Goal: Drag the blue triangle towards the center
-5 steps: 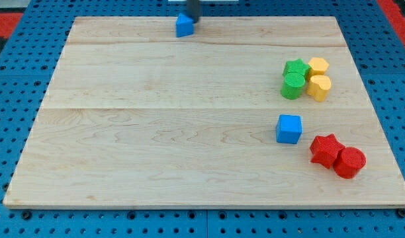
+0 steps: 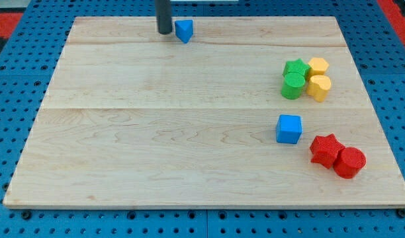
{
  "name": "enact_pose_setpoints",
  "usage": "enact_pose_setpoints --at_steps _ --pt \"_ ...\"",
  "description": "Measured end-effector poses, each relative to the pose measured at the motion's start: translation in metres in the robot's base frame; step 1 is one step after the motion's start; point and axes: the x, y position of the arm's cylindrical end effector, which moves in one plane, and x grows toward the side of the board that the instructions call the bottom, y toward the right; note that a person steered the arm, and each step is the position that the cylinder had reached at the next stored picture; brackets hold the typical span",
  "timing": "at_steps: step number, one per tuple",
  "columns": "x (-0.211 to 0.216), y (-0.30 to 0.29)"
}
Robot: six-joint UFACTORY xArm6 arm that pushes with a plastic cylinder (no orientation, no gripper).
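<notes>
The blue triangle [image 2: 183,30] sits near the top edge of the surface [image 2: 189,152], a little left of that edge's middle. My tip [image 2: 165,32] stands just beside it on the view's left, close but apparently not touching. There are no jaws here, only the rod. The centre lies toward the view's bottom, so I judge the tip must get above the triangle first.

Rod upright, entering from view's top edge, only lower section visible. My tip [image 2: 165,32] down on board near top edge, left of ctr, just to view's left of blue triangle [image 2: 184,30].
</notes>
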Motion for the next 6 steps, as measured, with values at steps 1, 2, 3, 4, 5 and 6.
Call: enact_pose_setpoints --at_steps 1,2,3,4,5,6 --pt "-0.015 0.036" --pt "0.019 0.081" --pt "0.065 0.053" --pt "0.119 0.046" --pt "0.154 0.096" --pt "0.166 0.098"
